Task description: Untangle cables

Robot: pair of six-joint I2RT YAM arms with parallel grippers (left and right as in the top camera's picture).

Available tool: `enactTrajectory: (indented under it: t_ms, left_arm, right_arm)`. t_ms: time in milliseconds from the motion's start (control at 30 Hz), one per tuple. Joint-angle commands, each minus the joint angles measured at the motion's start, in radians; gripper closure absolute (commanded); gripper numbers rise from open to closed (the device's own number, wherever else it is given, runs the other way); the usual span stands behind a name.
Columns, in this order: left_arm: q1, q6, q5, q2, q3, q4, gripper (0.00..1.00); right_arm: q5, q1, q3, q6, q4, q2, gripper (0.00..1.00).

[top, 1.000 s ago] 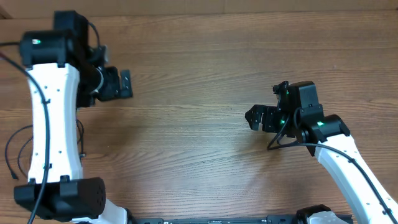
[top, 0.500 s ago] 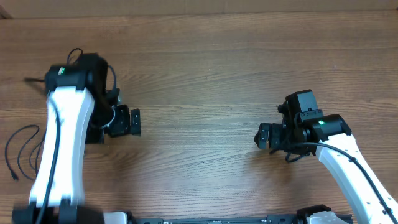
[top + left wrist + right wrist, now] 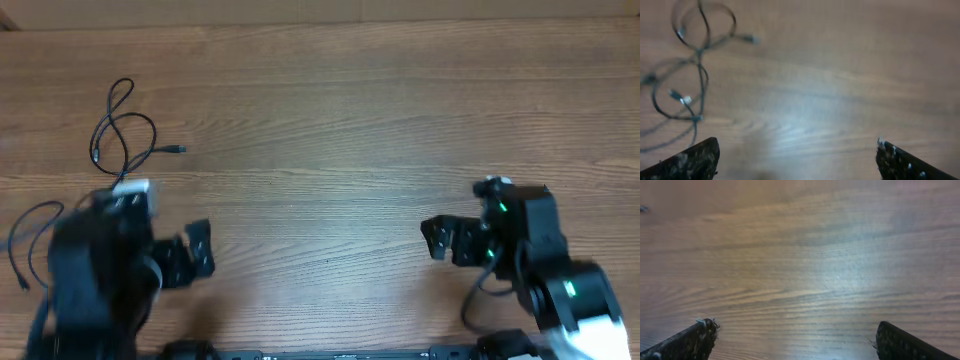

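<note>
One thin black cable (image 3: 125, 125) lies in loose loops at the table's far left. A second thin black cable (image 3: 30, 245) lies in loops at the left edge, partly hidden by my left arm. The left wrist view shows both cables, blurred (image 3: 695, 60), at its upper left. My left gripper (image 3: 198, 250) is open and empty, near the front left, to the right of the second cable. In its own view, the left gripper's (image 3: 797, 160) fingers stand wide apart. My right gripper (image 3: 437, 240) is open and empty over bare wood at the front right; it also shows in the right wrist view (image 3: 792, 340).
The wooden table (image 3: 330, 130) runs across the whole view. A small dark cable end (image 3: 643, 208) shows at the far left edge of the right wrist view. The arm bases stand at the front edge.
Both arms have pulled back toward the front edge. The left arm has moved off the far-left cable, which now lies uncovered. Both grippers stay open.
</note>
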Motion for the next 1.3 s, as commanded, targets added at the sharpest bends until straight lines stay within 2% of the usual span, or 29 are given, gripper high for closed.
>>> enactTrajectory:
  t_ms: [0,133,633,1267]
  left_arm:
    - [-0.005,-0.032,-0.073,-0.099,-0.027,0.028,0.01]
    - [-0.005,-0.032,-0.07,-0.148,-0.026,0.064,0.01]
    - [-0.005,-0.032,-0.071,-0.148,-0.027,-0.095,0.0]
    - [-0.005,-0.032,-0.071,-0.148,-0.027,-0.1,0.0]
  right_arm:
    - [0.011,-0.002,-0.01,-0.008,0.015,-0.128,0.0]
    - [0.01,-0.002,-0.01,-0.007,0.034,-0.206,0.0]
    - [0.01,-0.002,-0.01,-0.008,0.037,-0.204,0.0]
    - [0.056,-0.002,-0.01,-0.008,0.03,-0.206,0.0]
